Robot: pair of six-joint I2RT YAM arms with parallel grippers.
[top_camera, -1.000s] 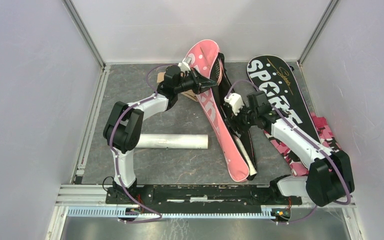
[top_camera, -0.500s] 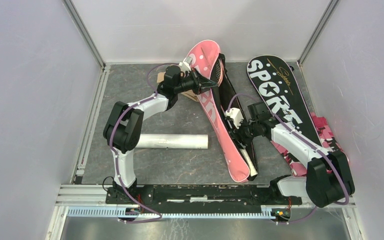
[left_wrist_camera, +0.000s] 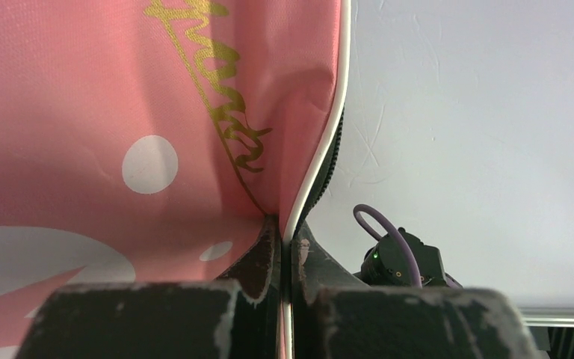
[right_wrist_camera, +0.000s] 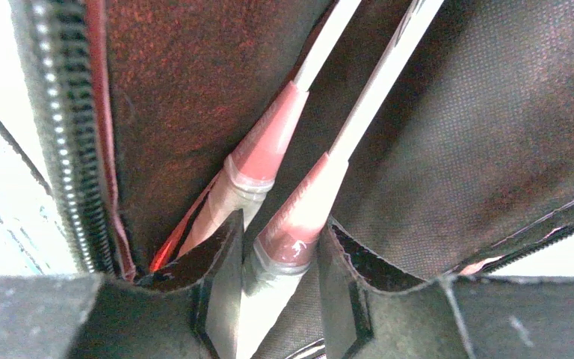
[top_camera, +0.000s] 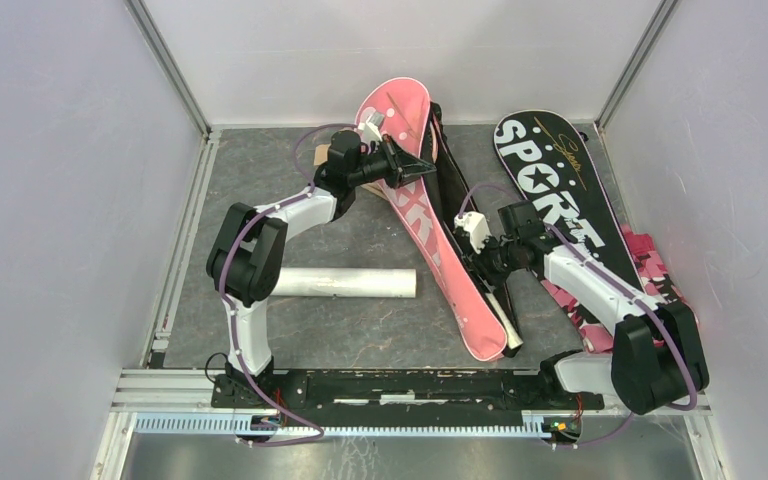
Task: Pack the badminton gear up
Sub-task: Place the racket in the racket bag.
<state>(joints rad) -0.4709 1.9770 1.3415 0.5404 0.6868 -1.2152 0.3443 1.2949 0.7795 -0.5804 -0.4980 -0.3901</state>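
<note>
Pink cover [top_camera: 430,240]: lies lengthwise mid-counter [top_camera: 260,170], unzipped. Its white-piped edge at the head end is pinched in the left hand [left_wrist_camera: 282,247], pressed together. Two racket handles [right_wrist_camera: 299,217] lie inside, heads hidden. Right hand [right_wrist_camera: 280,254]: fingers straddle one handle; grip cannot be told. Black cover [top_camera: 560,200] lies right. White tube [top_camera: 345,283] lies left, its end behind the arm.

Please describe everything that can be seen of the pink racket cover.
The pink cover is racket-shaped, smooth fabric with white dots, white lettering, gold script and white piping. It lies slantwise, wide head lifted toward the back wall, narrow end near the arms. The left gripper is shut on the head's piped edge. Its unzipped side shows dark lining and two racket handles; the right gripper straddles one.
</note>
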